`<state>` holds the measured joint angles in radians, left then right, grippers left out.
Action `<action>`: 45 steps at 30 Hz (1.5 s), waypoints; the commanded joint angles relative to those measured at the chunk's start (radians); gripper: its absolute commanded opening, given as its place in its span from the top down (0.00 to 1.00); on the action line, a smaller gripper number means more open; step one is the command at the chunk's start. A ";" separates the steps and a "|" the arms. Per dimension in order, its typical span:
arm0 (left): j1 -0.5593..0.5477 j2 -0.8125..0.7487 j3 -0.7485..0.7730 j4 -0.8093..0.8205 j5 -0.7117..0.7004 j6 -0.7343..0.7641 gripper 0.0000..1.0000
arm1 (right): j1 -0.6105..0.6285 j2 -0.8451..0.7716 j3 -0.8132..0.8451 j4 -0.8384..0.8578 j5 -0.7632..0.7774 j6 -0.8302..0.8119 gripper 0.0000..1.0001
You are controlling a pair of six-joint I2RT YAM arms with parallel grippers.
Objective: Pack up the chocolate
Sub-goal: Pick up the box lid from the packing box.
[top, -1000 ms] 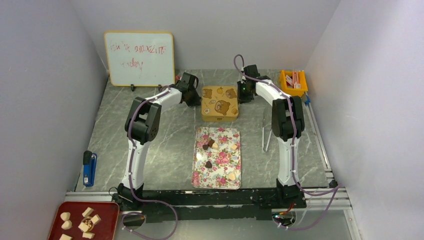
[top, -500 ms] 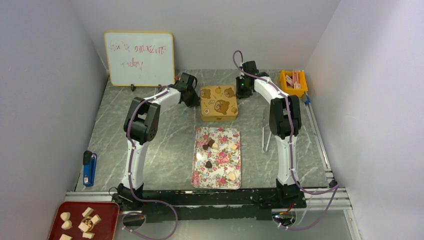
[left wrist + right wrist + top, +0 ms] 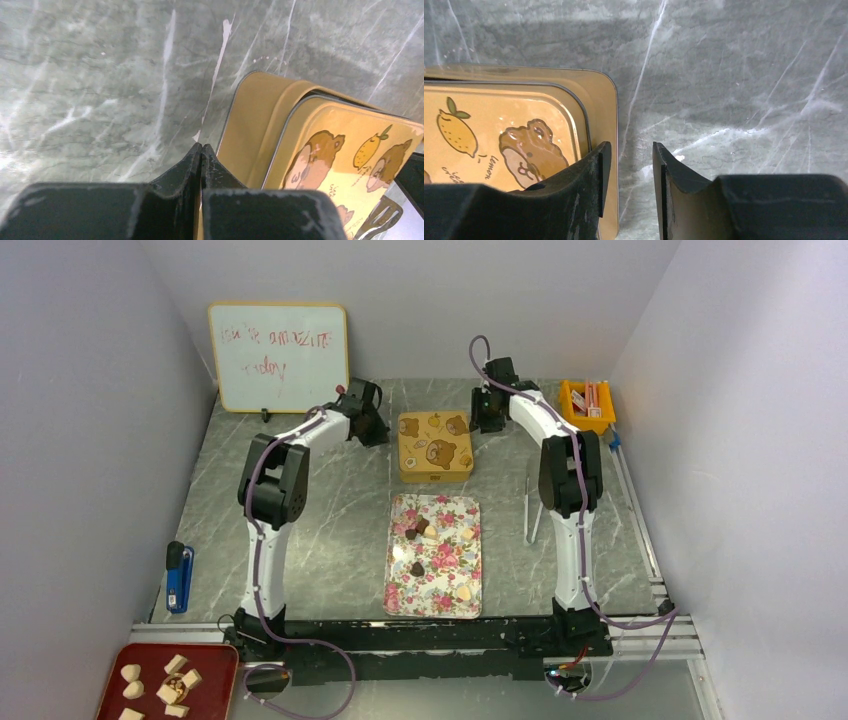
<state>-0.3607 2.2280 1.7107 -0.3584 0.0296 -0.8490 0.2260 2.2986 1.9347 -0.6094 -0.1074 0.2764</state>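
Several small chocolates, dark brown (image 3: 417, 568) and tan (image 3: 467, 533), lie on a floral tray (image 3: 400, 585) at the table's middle. Behind it stands a yellow bear-print tin (image 3: 437, 447), its lid (image 3: 350, 150) sitting slightly askew on the base (image 3: 255, 125). My left gripper (image 3: 376, 430) (image 3: 201, 147) is shut and empty, just off the tin's left side. At the tin's right back corner (image 3: 524, 125), my right gripper (image 3: 481, 426) (image 3: 629, 150) stands open. Its left finger (image 3: 591, 175) hangs over the tin's rim and grips nothing.
A whiteboard (image 3: 279, 357) leans at the back left and an orange bin (image 3: 587, 403) sits at the back right. A blue tool (image 3: 178, 578) lies at the left edge. A red tray (image 3: 215, 665) of beige chunks sits at the near left. A pair of thin metal tongs (image 3: 530, 505) is right of the floral tray.
My right gripper's jaws have widened. The left gripper drew back and left, away from the tin. The tin shifted slightly to the left.
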 commanded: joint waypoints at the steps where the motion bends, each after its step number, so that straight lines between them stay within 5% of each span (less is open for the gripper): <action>1: 0.018 -0.092 0.010 -0.007 -0.012 0.033 0.93 | -0.010 -0.007 0.050 -0.007 0.030 0.031 0.59; 8: 0.029 -0.158 -0.069 0.022 0.038 0.033 0.93 | -0.027 -0.072 -0.038 0.047 0.006 0.073 0.60; 14: 0.029 -0.212 -0.132 0.023 0.072 0.063 0.93 | -0.030 -0.147 -0.129 0.073 -0.003 0.081 0.80; 45: 0.000 -0.221 -0.264 0.076 0.126 0.093 0.95 | 0.079 -0.317 -0.357 0.067 0.047 0.071 0.86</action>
<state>-0.3553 2.0243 1.4296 -0.3042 0.1360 -0.7715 0.3042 2.0529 1.5745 -0.5674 -0.0822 0.3374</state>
